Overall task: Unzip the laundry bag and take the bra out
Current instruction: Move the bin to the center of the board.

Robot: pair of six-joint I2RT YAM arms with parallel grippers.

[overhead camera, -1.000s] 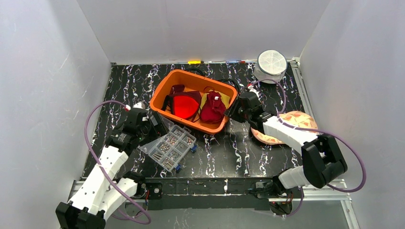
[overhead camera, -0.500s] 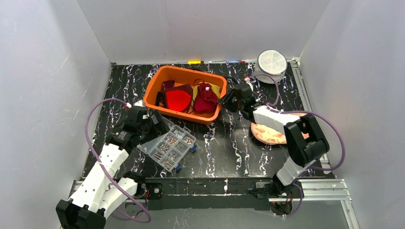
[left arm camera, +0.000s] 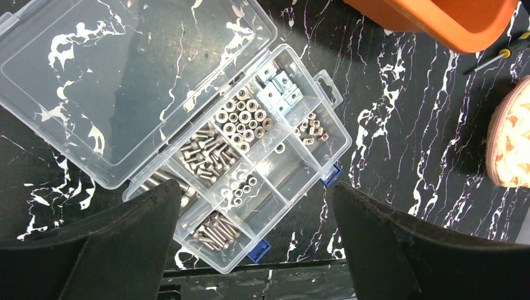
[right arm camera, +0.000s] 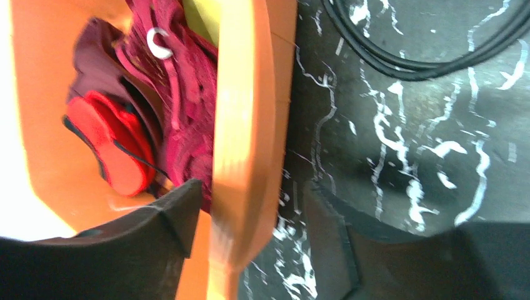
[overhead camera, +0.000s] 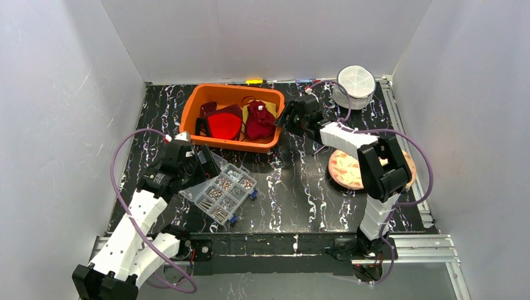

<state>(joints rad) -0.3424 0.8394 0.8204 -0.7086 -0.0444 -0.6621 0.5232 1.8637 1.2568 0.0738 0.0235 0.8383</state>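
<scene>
Bra (overhead camera: 222, 125) is lying in the bin (overhead camera: 231, 142) at the far edge of the table (overhead camera: 300, 187), beside a maroon bundle (overhead camera: 258, 122); unzipping cannot be judged; removal is looking undone. Right gripper (right arm camera: 250, 187) is straddling the bin's wall, jaws parted; left gripper (left arm camera: 256, 184) is hovering spread over a parts box (left arm camera: 250, 156).

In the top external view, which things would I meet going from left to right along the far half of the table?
orange tub → right gripper, astride the tub's right rim → white round container
</scene>
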